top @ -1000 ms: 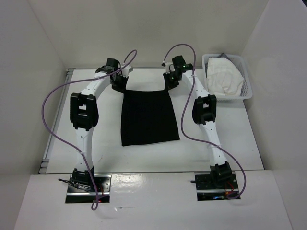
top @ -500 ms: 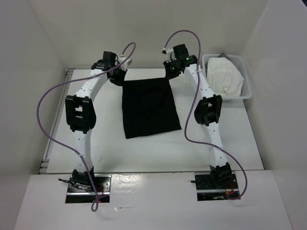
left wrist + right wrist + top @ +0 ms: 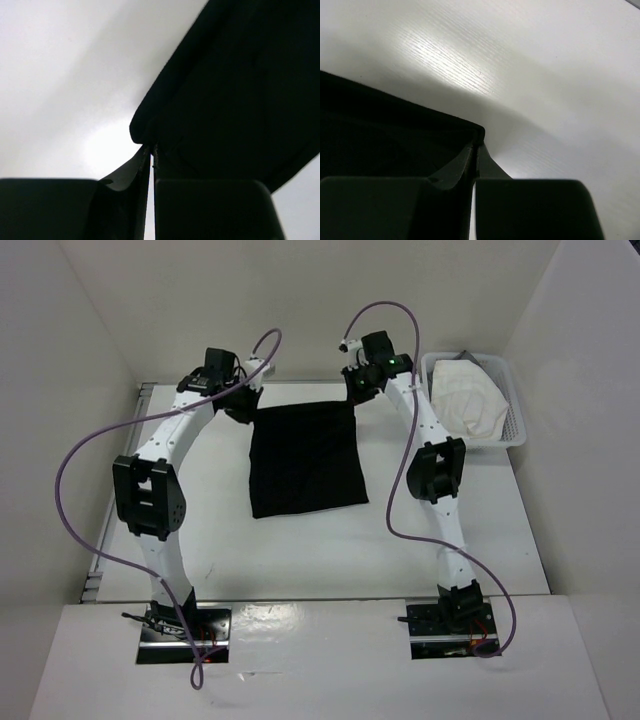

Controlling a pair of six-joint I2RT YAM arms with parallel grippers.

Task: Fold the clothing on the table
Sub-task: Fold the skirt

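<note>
Both arms have drawn the clothing toward the far side of the table, and the left elbow has swung outward. From above, the garment's far edge is held up off the table, its far corners at the left gripper and right gripper. Left wrist view: jaws pinch a black corner. Right wrist view: jaws pressed together on the other corner.

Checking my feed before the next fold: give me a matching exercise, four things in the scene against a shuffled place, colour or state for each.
Things:
1. clothing
2. left end effector
3. basket
4. white cloth

Descriptions:
A. at the far right corner of the table
B. lying in the basket
C. black, gripped at both far corners
D. shut on the clothing's far left corner

Pairs: 1-C, 2-D, 3-A, 4-B
</note>
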